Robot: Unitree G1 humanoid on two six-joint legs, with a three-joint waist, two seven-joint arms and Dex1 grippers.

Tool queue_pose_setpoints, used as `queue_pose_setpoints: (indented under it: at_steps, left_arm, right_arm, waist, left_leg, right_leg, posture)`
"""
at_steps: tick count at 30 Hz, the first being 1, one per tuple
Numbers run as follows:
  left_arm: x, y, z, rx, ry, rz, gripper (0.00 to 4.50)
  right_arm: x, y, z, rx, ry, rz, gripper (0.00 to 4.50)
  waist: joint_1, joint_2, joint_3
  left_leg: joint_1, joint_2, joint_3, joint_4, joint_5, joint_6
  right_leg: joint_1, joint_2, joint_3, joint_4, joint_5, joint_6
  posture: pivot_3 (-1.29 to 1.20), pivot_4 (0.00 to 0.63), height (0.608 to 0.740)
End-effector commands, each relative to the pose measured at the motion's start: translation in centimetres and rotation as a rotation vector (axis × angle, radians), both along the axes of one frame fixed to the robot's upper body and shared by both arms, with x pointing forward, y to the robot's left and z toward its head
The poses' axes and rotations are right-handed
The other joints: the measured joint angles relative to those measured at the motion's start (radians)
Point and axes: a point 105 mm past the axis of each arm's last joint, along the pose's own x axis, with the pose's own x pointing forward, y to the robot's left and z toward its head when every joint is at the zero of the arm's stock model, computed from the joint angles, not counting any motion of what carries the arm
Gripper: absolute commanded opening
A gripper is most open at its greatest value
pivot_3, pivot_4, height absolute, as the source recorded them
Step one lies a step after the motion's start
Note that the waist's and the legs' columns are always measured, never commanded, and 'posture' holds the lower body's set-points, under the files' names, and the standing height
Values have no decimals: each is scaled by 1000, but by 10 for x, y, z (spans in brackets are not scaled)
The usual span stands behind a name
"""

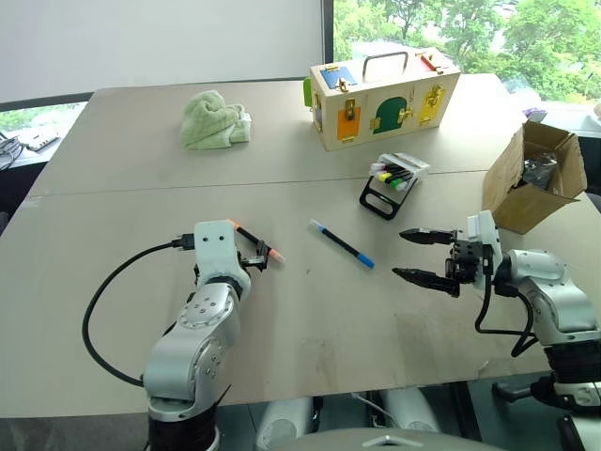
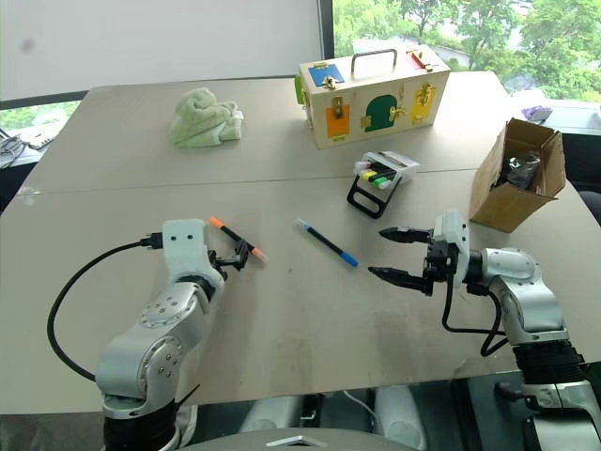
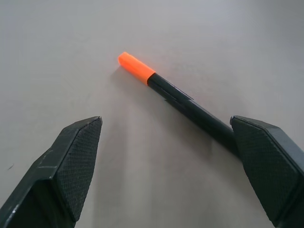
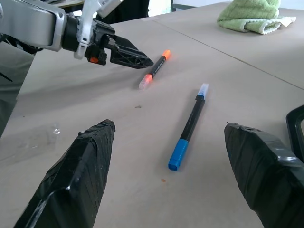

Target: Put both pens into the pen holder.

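My left gripper (image 1: 260, 256) jaws spread astride orange-tipped pen (image 3: 175, 95), lower left; right gripper (image 1: 424, 254) jaws spread. Risk: off-centre closure flicks pen away.

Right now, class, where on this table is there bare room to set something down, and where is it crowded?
Bare: the near table strip between the left end effector and right end effector, and the far-left stretch around the green cloth. Crowded: the far right, where the wooden box, pen holder and cardboard box cluster. The orange-tipped pen and blue-tipped pen occupy the middle.
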Motion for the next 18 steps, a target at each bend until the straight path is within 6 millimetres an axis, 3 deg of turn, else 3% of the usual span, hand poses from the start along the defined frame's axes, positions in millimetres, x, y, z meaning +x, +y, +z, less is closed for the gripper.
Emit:
queue_pose_setpoints:
  at_steps: [1,4,16,18]
  left_arm:
    - [12,-3,7,43,-14,45,4488]
    - [18,5,2,122,36,132,4488]
    - [29,7,-24,28,225,261,4488]
    - [30,5,-25,-1,231,261,3980]
  right_arm:
    - [-6,7,17,12,-63,37,3951]
    - [-6,8,19,8,-67,34,3951]
    - [-10,8,22,-3,-91,22,3951]
    - [-11,8,20,-4,-91,15,3951]
  waist:
    - [1,0,0]
    - [2,0,0]
    - [1,0,-1]
    - [1,0,-1]
  left_leg:
    - [0,0,0,0,0,0]
    - [0,0,0,0,0,0]
    - [1,0,0,0,1,-2]
    - [3,0,0,1,1,-2]
  right_leg:
    - [0,0,0,0,0,0]
    - [0,0,0,0,0,0]
    - [0,0,0,1,0,0]
    - [3,0,0,1,0,0]
  posture:
    - [0,150,740]
    - [0,150,740]
    - [0,150,740]
    - [0,150,740]
